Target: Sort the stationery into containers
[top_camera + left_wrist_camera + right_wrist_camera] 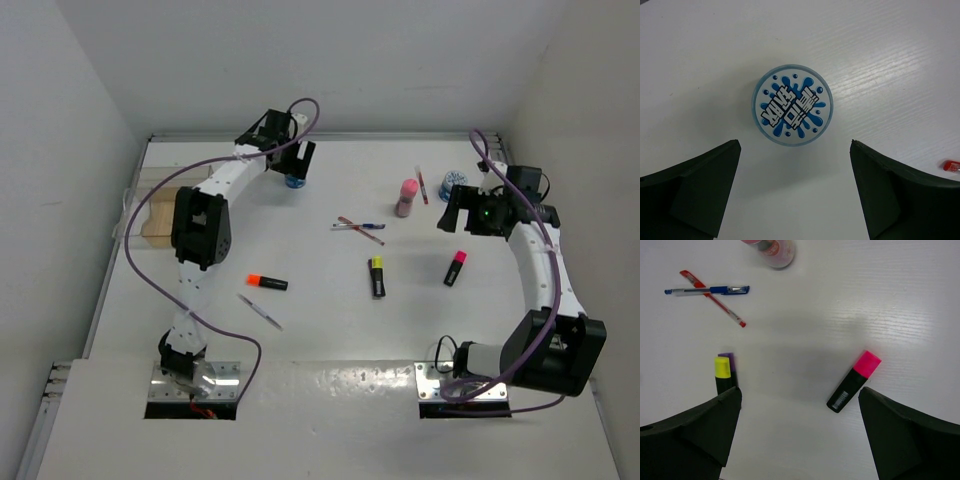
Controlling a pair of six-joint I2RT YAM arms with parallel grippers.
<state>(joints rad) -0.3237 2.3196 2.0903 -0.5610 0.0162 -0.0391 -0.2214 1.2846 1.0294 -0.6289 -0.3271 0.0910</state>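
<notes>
From above, the left gripper [294, 166] hangs directly over a small blue-speckled jar [294, 181]. The tan organiser box [157, 215] lies well to the left of it, partly hidden by the arm. The right gripper [456, 210] hovers with its fingers apart. The pink bottle [406, 197] is just to the left of it and the pink highlighter [456, 268] is near, below its fingers. The yellow highlighter [378, 276], the orange highlighter [267, 282] and a silver pen [260, 311] lie farther off.

In the left wrist view, the left gripper [794, 143] is spread wide. The small blue-speckled jar [792, 105] sits upright just beyond the fingertips, centred on the gap and touching neither finger.

In the right wrist view, the right gripper [800, 390] is also spread and holds nothing. The pink highlighter [854, 381] lies just ahead of one fingertip and the yellow highlighter [722, 372] just ahead of the other. Farther ahead a blue pen [707, 290] and a red pen [715, 299] lie crossed, with the pink bottle [772, 247] beyond them.
</notes>
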